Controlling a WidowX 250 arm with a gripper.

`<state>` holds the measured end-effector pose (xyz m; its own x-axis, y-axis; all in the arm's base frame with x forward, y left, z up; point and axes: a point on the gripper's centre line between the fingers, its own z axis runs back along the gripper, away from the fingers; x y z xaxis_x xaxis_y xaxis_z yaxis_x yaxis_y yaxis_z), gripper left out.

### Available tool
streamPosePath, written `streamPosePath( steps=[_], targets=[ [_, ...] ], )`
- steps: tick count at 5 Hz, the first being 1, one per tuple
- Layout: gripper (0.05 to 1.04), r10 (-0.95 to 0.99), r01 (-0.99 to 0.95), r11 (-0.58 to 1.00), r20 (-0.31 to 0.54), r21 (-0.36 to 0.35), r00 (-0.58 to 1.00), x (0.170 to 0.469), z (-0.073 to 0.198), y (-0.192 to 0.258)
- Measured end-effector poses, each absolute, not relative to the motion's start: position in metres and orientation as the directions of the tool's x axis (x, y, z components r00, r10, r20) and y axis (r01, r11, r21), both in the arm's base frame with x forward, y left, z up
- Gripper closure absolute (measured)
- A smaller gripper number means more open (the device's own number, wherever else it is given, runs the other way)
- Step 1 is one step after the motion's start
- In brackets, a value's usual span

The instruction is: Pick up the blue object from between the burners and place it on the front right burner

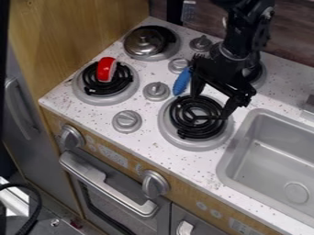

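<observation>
Now hangs with the pincer (pixel 211 106) spread wide above the coil burner (pixel 193 144) beside the sink (pixel 230 158), with nothing visible between its fingers. Note the slim blue object (pixel 182 82) on the counter (pixel 148 133), just past the burner's far-left rim and close to the view-left side of the pincer, with its long axis slanting away from the burner. Farther left of that burner, find a red object (pixel 105 69) on another coil burner (pixel 104 98).
</observation>
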<state>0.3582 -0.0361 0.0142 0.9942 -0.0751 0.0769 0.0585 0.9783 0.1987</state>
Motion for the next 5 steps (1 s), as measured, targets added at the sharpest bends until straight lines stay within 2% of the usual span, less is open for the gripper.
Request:
streamPosePath(
  steps=[1,2,5],
  targets=[
    [0.085,-0.073,0.064,0.977,0.039,0.202,0.997,0.354,0.001,-0.035],
    [0.085,-0.059,0.051,0.979,0.036,0.200,0.998,0.370,-0.008,-0.025],
    [0.085,0.104,-0.116,0.979,0.079,0.169,0.991,0.430,-0.022,0.050]
  ],
)
